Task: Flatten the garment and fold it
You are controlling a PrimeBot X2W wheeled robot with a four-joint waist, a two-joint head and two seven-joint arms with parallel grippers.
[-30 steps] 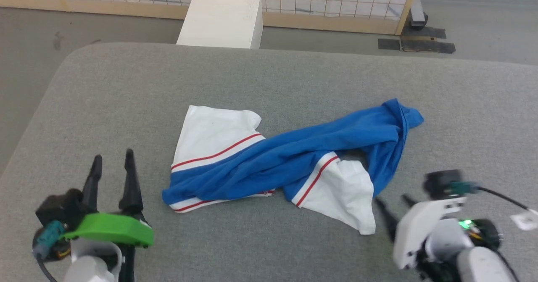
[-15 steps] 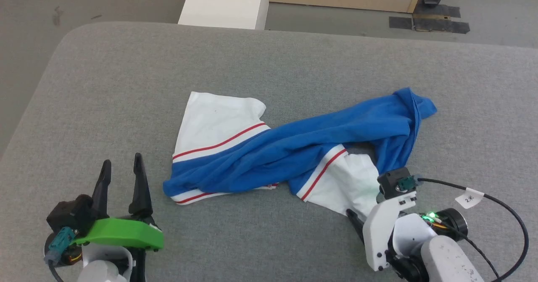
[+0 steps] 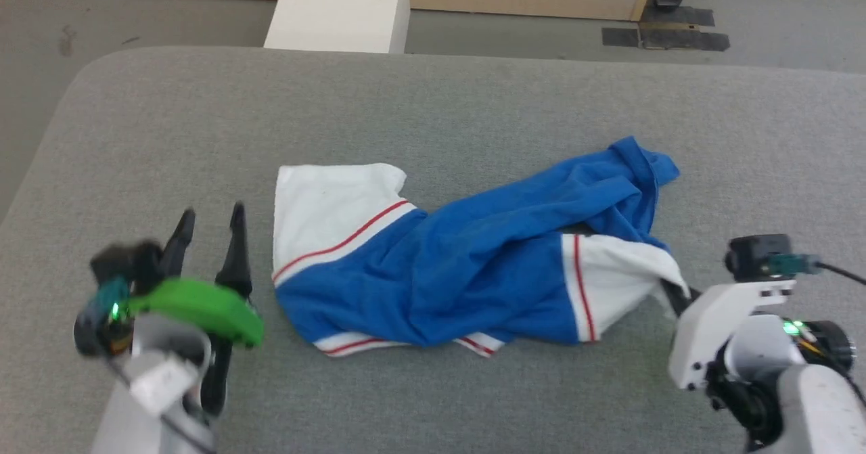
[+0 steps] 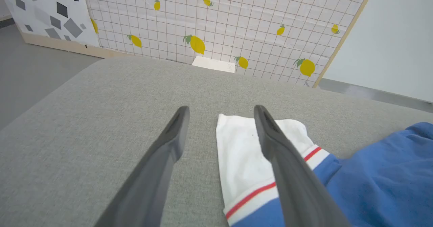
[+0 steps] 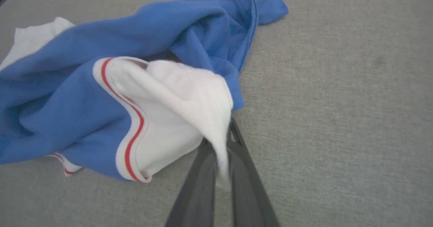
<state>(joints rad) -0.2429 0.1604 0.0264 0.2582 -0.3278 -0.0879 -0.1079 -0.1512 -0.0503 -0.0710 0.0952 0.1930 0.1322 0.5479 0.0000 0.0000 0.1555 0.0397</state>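
The garment (image 3: 473, 264) lies crumpled on the grey cushion (image 3: 433, 102), royal blue with two white sleeves and red-striped trim; no lettering shows. My right gripper (image 3: 673, 291) is shut on the edge of the right white sleeve (image 5: 176, 118), which is lifted and stretched toward it; white cloth is pinched between its fingers (image 5: 203, 173). My left gripper (image 3: 208, 227) stands open just left of the other white sleeve (image 3: 325, 203). In the left wrist view its right finger (image 4: 280, 152) hangs over that sleeve (image 4: 240, 152).
A white box (image 3: 335, 9) stands on the floor beyond the cushion's far edge. A lemon-print grid panel (image 4: 216, 20) with a wooden frame rises behind it. The cushion's rounded left edge (image 3: 40, 156) drops to grey floor. Bare cushion surrounds the garment.
My right gripper has closed on the right white sleeve and pulled it rightward, spreading the blue body. My left gripper has moved toward the left sleeve. The camera has shifted.
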